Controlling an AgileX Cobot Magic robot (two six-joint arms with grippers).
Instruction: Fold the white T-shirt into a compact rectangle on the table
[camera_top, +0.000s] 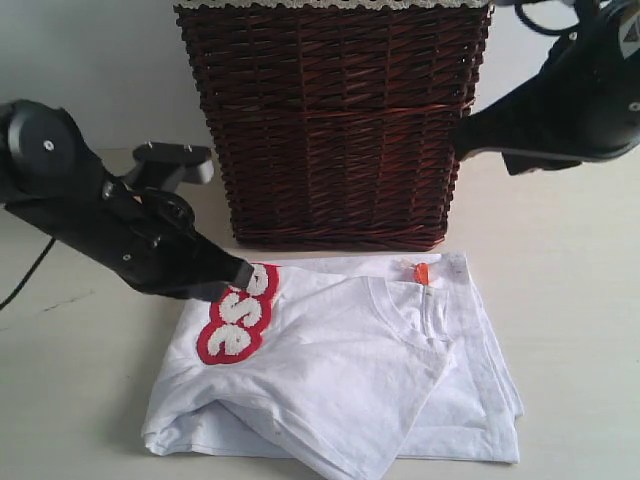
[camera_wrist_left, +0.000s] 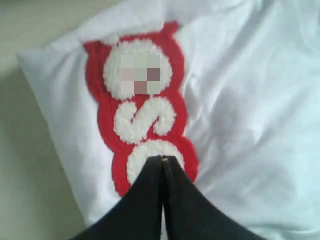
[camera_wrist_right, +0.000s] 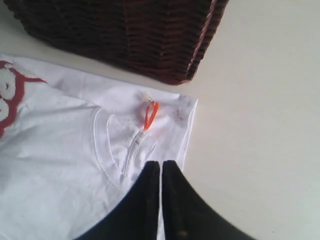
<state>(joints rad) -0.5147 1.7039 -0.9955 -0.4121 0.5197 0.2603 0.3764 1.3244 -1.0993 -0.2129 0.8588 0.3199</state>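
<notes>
The white T-shirt lies folded in a rough rectangle on the table, just in front of the basket. Its red-outlined fuzzy letters face up at the far left corner, and a layer lies diagonally across the top. My left gripper is shut, its tip right over the letters, with no cloth visible between the jaws. My right gripper is also shut and hangs above the shirt's collar corner, near an orange tag.
A tall dark brown wicker basket stands directly behind the shirt, its base close to the shirt's far edge. The right arm's black body hangs high at the right. A dark cable trails off at the left edge.
</notes>
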